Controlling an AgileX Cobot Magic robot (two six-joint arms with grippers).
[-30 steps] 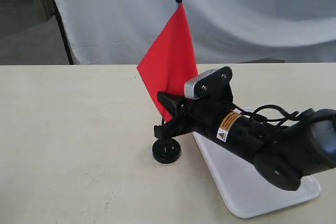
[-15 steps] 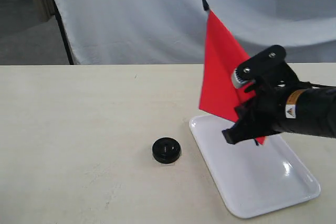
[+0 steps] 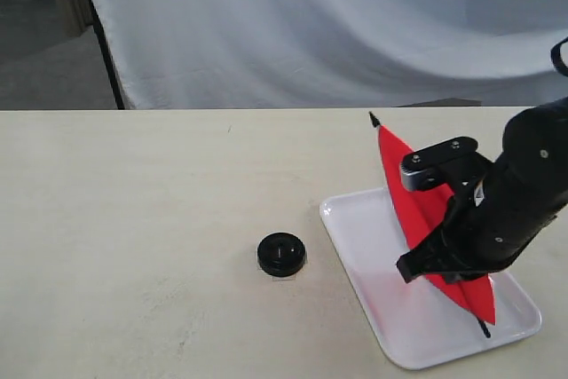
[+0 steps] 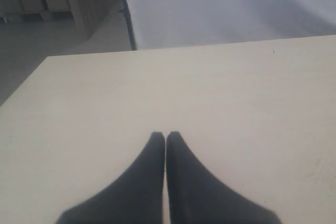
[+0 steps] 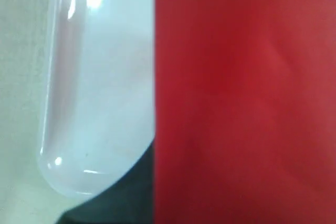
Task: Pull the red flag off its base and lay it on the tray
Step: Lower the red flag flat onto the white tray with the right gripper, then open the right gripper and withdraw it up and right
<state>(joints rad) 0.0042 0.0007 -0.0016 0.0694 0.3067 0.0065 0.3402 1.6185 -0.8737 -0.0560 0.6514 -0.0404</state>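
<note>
The red flag (image 3: 417, 197) leans low over the white tray (image 3: 355, 250). Its pointed tip is toward the far side and its stick's lower end is near the tray's near right corner. My right gripper (image 3: 428, 264) is shut on the flag's stick over the tray. In the right wrist view, red cloth (image 5: 247, 98) covers most of the picture beside the tray's rounded corner (image 5: 79, 129), and one dark finger (image 5: 128, 195) shows. The black round base (image 3: 282, 255) sits alone on the table, left of the tray. My left gripper (image 4: 166, 136) is shut on nothing above bare table.
The pale wooden table (image 3: 133, 219) stretches left of the base. A white cloth backdrop (image 3: 355, 24) hangs behind the table's far edge. The tray's near right corner lies close to the table's front right.
The right gripper pulled the flag up off its base, carried it right over the tray, then tilted and lowered it until it leans close to the tray. The base stayed put.
</note>
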